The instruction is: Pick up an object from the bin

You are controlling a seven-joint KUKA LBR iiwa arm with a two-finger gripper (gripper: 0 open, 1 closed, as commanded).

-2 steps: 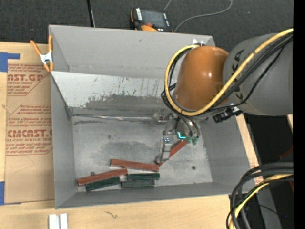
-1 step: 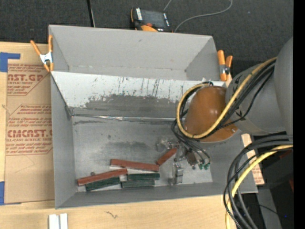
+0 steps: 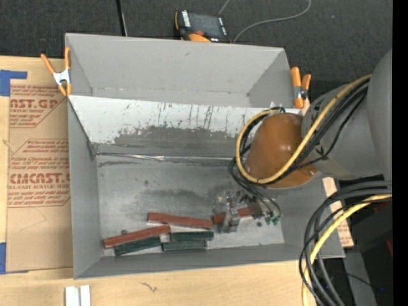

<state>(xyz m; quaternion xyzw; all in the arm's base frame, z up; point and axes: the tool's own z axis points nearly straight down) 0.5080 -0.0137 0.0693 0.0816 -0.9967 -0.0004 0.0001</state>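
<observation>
The gripper is low in the bin, at the right end of a red-brown stick (open or closed, I cannot tell); dark green sticks lie near.

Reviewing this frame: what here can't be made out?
Camera view throughout.
Whether the gripper touches the nearer red stick: the spot is small and cluttered.
The bin floor at right: hidden under the orange wrist cover.
Whether the green sticks overlap: too small.
</observation>
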